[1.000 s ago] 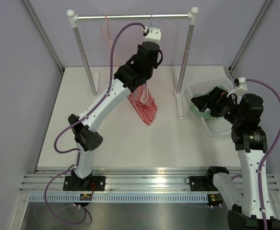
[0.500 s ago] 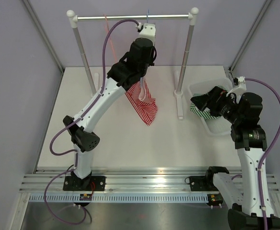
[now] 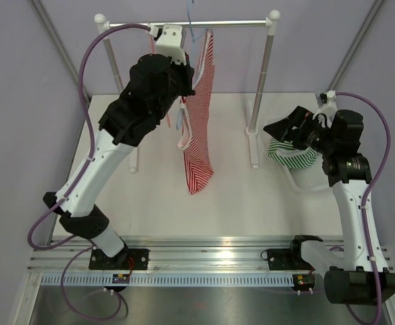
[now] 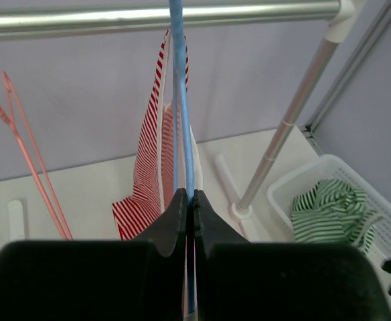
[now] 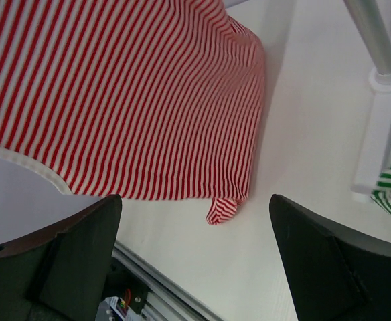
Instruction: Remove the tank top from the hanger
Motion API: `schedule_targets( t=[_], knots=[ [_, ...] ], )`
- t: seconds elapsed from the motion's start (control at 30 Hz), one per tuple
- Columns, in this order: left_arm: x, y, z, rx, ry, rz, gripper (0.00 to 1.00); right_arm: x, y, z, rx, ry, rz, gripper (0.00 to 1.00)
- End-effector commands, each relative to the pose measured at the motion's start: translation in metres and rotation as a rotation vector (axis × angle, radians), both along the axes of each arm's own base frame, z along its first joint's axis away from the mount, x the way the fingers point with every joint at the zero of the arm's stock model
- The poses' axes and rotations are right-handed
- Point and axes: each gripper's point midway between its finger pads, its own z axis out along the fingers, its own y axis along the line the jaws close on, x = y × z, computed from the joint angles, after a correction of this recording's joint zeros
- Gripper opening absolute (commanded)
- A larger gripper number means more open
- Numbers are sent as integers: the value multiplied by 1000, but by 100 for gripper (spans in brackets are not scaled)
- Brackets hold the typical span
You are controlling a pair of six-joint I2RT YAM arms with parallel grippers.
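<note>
**Materials and forms.** The tank top (image 3: 199, 135) was a soft knit in fine red-and-white stripes with white binding at its edges. It hung in a long, narrow fold from a thin blue hanger (image 4: 184, 120). The hanger's wire rose to a smooth, round metal rail (image 3: 238, 24). The garment remained on the hanger, draped below the rail and over the matte white table (image 3: 150, 189). Whether its lower corner touched the table could not be determined. A slim pink hanger (image 4: 28, 160) stood apart to the left on the same rail.

**Pincers.** The left gripper (image 4: 188, 195) had its black jaws pressed together on the blue hanger wire, just beneath the tank top's straps. The right gripper (image 5: 195, 200) stood with its jaws spread wide, holding nothing (striped cloth and table showed between them).

**Containers.** A white plastic basket (image 4: 389, 234) with lattice walls sat beside the rail's right upright. It held a crumpled green-and-white striped garment (image 4: 323, 207), part of which lay over the left rim in the overhead view.
</note>
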Motion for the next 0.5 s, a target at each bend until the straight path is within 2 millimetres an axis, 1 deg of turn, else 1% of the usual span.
schedule_targets(
  t=[0.0,0.03,0.07,0.1,0.13,0.17,0.2,0.23,0.27,0.3,0.33,0.37,0.4,0.43,0.47],
  knots=[
    [-37,-2,13,-73,0,-119,0,1,28,35,105,-109,185,100],
    [-43,-11,-9,-50,45,-167,0,1,34,38,163,-85,210,99],
    [-59,-1,1,-81,28,-192,0,-3,44,41,198,-91,269,99],
    [-70,-6,-2,-106,42,-237,0,4,49,45,209,-138,293,99],
    [-74,-11,-32,-76,97,-259,0,3,60,48,225,-142,318,99],
    [-91,-1,-16,-140,61,-285,0,6,75,44,216,-138,331,99],
    [-100,-6,-25,-143,75,-329,0,9,82,48,178,-173,337,99],
    [-104,-7,-42,-138,99,-345,0,18,85,45,161,-170,294,100],
    [-110,-6,-50,-153,118,-356,0,19,98,42,155,-167,305,100],
    [-122,1,-45,-178,105,-373,0,23,101,40,150,-173,287,99],
    [-129,-1,-50,-185,119,-404,0,25,106,39,147,-184,276,100],
    [-132,-3,-67,-185,156,-414,0,34,105,39,137,-200,225,99],
    [-137,-3,-71,-192,164,-430,0,33,113,37,128,-205,224,98],
    [-145,-1,-73,-206,170,-450,0,35,116,36,114,-212,214,95],
    [-149,-4,-83,-207,191,-473,0,40,122,34,92,-217,211,93]
  ],
)
